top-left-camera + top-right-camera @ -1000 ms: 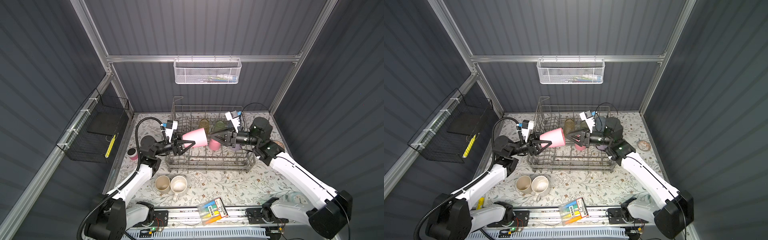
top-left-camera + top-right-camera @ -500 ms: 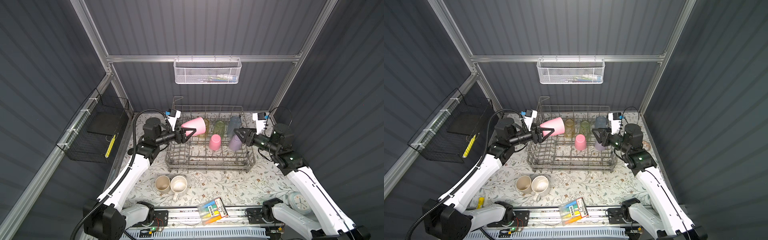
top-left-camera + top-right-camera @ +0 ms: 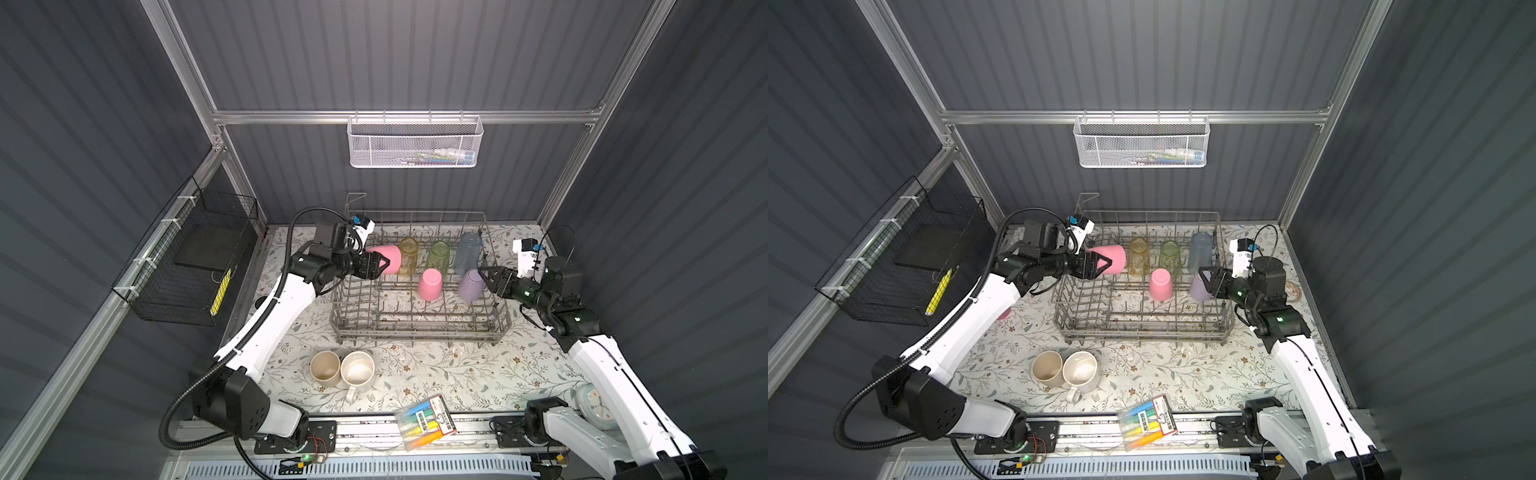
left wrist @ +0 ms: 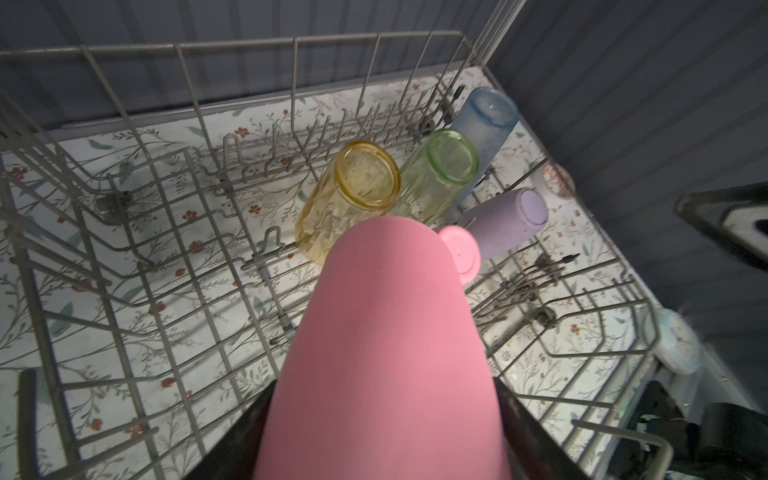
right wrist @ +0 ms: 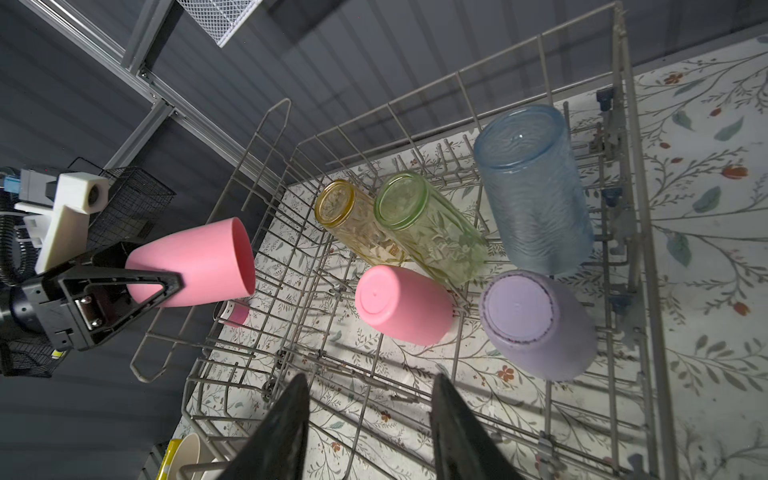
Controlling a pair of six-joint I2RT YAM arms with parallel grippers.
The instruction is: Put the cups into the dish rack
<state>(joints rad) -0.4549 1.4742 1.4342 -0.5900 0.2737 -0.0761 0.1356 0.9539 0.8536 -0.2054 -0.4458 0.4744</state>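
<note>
Two cups stand mouth up and touching near the table's (image 3: 457,374) front edge, left of middle: a beige cup (image 3: 325,365) and, on its right, a mug (image 3: 357,370) with its handle toward the front. A marker pack (image 3: 424,422) lies over the front edge, and a clock (image 3: 594,411) sits at the front right corner, partly behind the right arm.

Behind the cups, the rack (image 3: 415,328) fills the middle of the table up to its back edge. Its front half is bare wire. In its middle row two cups rest bottom up and tilted: the other pink cup (image 3: 430,283) near the centre and a lilac cup (image 3: 471,284) by the right wall. The right gripper (image 3: 485,280) hangs at that wall just beside the lilac cup, jaws spread with nothing between them.

Along the rack's back row, bottom up and leaning, stand an amber glass (image 3: 408,255), a green glass (image 3: 439,255) and a blue tumbler (image 3: 468,251) in the back right corner. The left gripper (image 3: 384,262) is clamped on a pink cup (image 5: 199,257), held on its side above the rack's back left corner, mouth toward the amber glass. Whether the two touch cannot be told.
</note>
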